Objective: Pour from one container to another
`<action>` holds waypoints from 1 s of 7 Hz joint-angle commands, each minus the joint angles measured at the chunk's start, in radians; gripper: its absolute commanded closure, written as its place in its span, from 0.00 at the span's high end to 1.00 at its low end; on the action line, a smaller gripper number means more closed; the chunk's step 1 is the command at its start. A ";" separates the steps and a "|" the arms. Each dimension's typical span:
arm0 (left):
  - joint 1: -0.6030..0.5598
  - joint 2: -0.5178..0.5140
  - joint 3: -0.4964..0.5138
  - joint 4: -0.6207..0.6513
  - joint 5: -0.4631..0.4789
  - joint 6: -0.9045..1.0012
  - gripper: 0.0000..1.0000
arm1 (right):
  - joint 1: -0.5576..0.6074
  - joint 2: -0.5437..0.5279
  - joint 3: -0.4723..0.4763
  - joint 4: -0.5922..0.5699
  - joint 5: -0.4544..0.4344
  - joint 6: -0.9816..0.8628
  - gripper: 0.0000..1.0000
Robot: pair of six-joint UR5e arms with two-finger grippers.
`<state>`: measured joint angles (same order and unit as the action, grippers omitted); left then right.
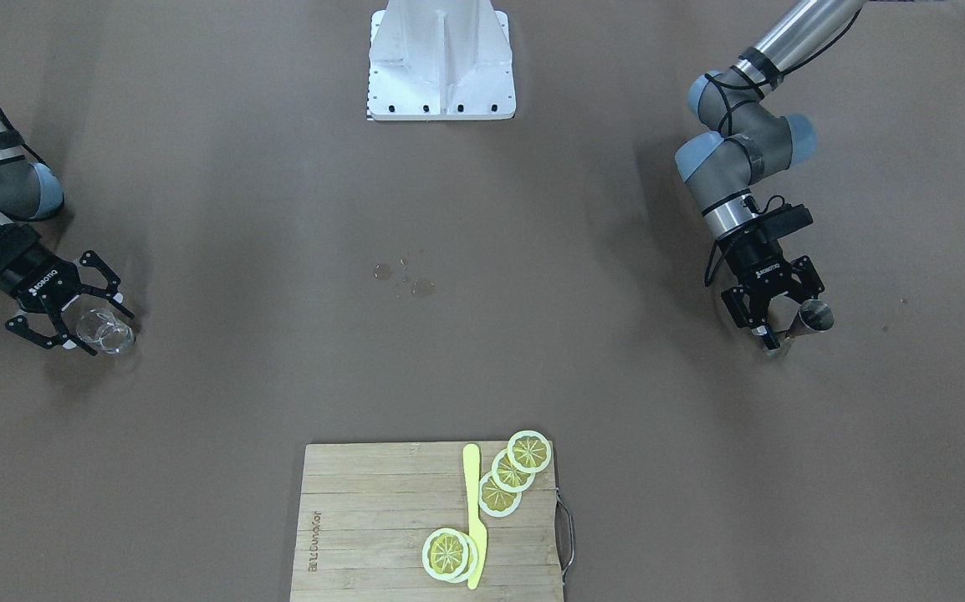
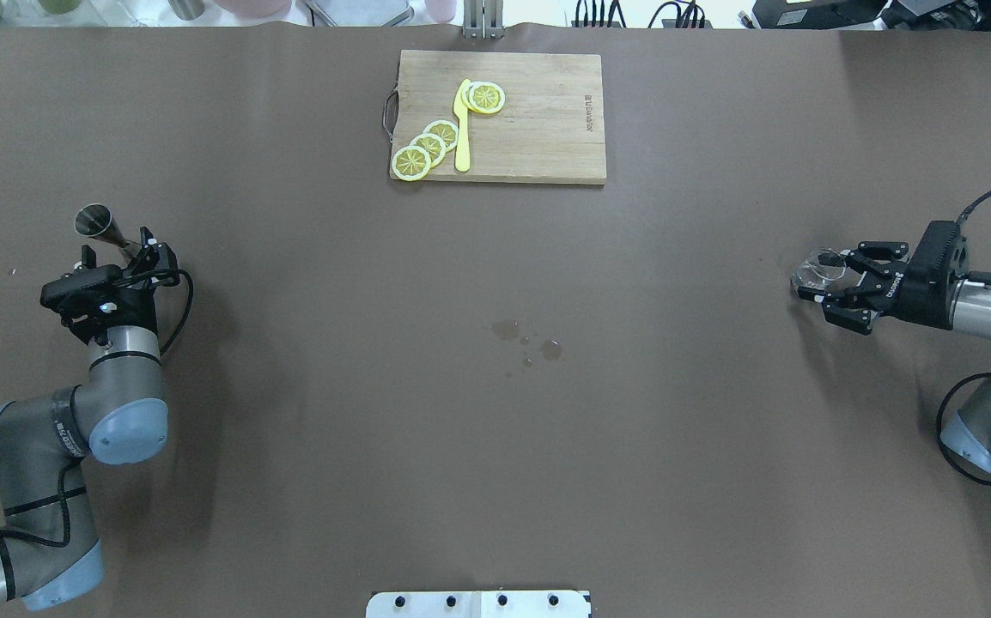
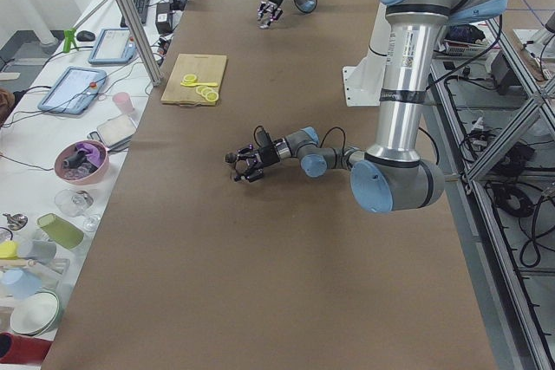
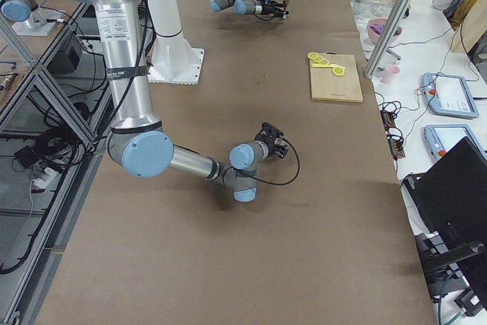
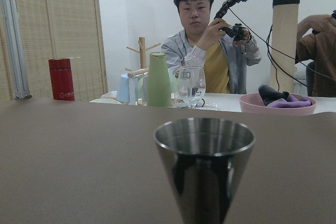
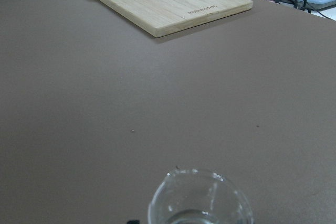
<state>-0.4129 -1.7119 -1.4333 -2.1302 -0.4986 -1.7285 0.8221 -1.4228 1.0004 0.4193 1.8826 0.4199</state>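
Observation:
A steel jigger (image 2: 95, 221) stands upright at the table's left side, also seen close and centred in the left wrist view (image 5: 204, 157). My left gripper (image 2: 119, 246) is open around its lower half, and the fingers look apart from it. At the right side a clear glass (image 2: 815, 269) with a little liquid at the bottom sits on the table. My right gripper (image 2: 829, 276) lies low and open, the glass between its fingertips. The front view shows the left gripper (image 1: 786, 322) by the jigger (image 1: 814, 316) and the right gripper (image 1: 91, 320) at the glass (image 1: 106, 330).
A wooden cutting board (image 2: 547, 129) with lemon slices (image 2: 427, 148) and a yellow knife (image 2: 463, 129) lies at the far middle edge. Small wet spots (image 2: 528, 339) mark the table's centre. The robot's white base (image 1: 441, 63) is on the near side.

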 commanded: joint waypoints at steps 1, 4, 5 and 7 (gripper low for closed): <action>-0.001 0.000 0.002 -0.001 0.002 0.006 0.58 | 0.011 -0.001 0.007 -0.002 0.004 -0.001 0.23; -0.006 0.001 0.004 0.003 0.002 0.009 0.58 | 0.032 -0.002 0.020 -0.005 0.035 -0.003 0.00; -0.007 0.000 0.002 0.004 0.002 0.009 0.58 | 0.034 -0.004 0.033 -0.010 0.035 -0.004 0.00; -0.007 -0.003 0.001 -0.001 0.002 0.009 0.56 | 0.048 0.002 0.046 -0.027 0.055 -0.003 0.00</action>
<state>-0.4199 -1.7133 -1.4320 -2.1288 -0.4970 -1.7197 0.8595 -1.4243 1.0388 0.4041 1.9220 0.4162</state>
